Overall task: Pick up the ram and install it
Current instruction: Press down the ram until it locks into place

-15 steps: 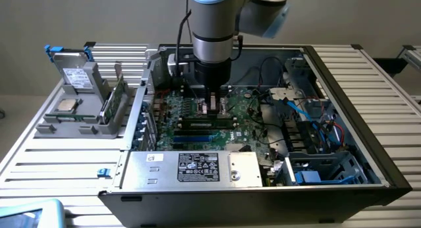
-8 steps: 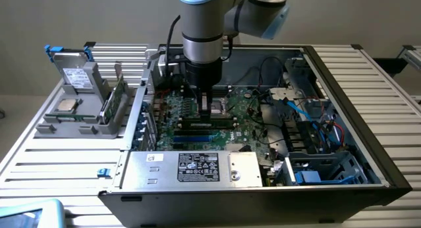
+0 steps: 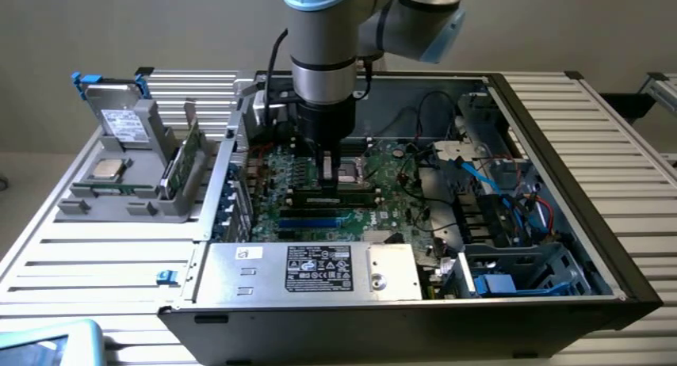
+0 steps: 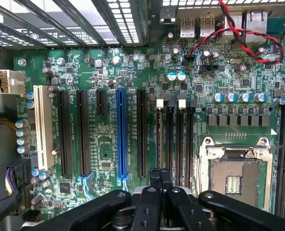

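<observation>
I see an open computer case [image 3: 592,247] | green board [image 4: 108,67] inside it | long blue slot [image 4: 121,134] | empty square chip socket [image 4: 233,180] | grey holder [image 3: 127,200] beside the case

A lab or test workshop for computer assembly: an open PC case [image 3: 550,247] with its motherboard [image 4: 108,159] bared lies on a slatted metal surface [image 3: 95,263], parts in a grey rack [image 3: 138,200], under a robot arm [image 3: 328,57].

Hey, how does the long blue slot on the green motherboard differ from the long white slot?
Colour aside, the long blue slot sits between black slots, while the long white slot ends the row beside small blue-topped capacitors. Both are narrow, parallel and empty.
</observation>
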Available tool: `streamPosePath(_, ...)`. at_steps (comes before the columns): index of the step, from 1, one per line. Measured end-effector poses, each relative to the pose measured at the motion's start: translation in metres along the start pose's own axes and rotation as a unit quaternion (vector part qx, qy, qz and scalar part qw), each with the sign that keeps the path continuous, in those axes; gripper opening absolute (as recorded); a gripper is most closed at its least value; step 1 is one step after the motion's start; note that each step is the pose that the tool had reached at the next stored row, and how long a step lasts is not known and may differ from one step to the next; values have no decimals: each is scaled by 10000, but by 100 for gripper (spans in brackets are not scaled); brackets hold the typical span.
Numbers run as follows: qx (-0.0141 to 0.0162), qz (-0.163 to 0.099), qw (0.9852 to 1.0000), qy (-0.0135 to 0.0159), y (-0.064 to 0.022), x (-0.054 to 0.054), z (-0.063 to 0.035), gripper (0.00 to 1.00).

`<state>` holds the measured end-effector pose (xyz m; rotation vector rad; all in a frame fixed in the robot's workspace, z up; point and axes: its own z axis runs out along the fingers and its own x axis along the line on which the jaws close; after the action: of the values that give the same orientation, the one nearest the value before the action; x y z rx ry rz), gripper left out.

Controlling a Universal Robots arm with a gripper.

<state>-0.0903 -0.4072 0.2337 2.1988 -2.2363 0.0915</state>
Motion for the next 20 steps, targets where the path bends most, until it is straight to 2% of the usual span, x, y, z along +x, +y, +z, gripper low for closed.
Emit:
streamPosePath(14,1,-3,10000,70,18,-1,40,11)
streamPosePath(20,3,-3,10000,83,17,-1,11,11)
